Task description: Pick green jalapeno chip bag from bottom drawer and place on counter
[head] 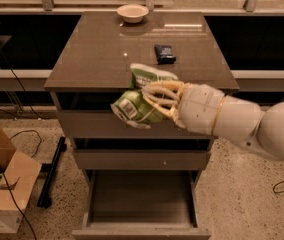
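The green jalapeno chip bag (138, 98) is green and white with a barcode patch. My gripper (154, 100) is shut on it and holds it in the air in front of the counter's front edge, just above the height of its top. The white arm reaches in from the right. The counter (107, 54) is the glossy grey-brown cabinet top. The bottom drawer (140, 204) stands pulled open below, and its inside looks bare.
A small dark blue packet (165, 53) lies on the counter right of centre. A white bowl (132, 12) stands at the counter's back edge. A cardboard box (2, 184) sits on the floor at the left, with cables and a black bar (52, 171) beside the cabinet.
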Tool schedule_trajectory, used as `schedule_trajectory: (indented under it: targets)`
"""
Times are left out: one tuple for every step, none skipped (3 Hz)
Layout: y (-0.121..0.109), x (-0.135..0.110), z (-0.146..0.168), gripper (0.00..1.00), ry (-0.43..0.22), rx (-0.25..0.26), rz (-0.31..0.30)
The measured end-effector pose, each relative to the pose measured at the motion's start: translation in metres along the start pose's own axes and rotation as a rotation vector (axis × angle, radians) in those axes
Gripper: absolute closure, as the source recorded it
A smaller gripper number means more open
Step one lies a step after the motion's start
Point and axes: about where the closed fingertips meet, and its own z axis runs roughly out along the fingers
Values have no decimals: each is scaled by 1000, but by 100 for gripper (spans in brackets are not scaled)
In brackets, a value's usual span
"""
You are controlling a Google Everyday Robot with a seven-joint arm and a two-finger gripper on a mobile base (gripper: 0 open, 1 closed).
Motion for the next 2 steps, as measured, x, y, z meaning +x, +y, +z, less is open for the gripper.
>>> schedule_trajectory:
  targets:
    - [-38, -34, 23, 100, 36, -10, -88]
    - [-72, -49, 50, 100, 70, -19, -137]
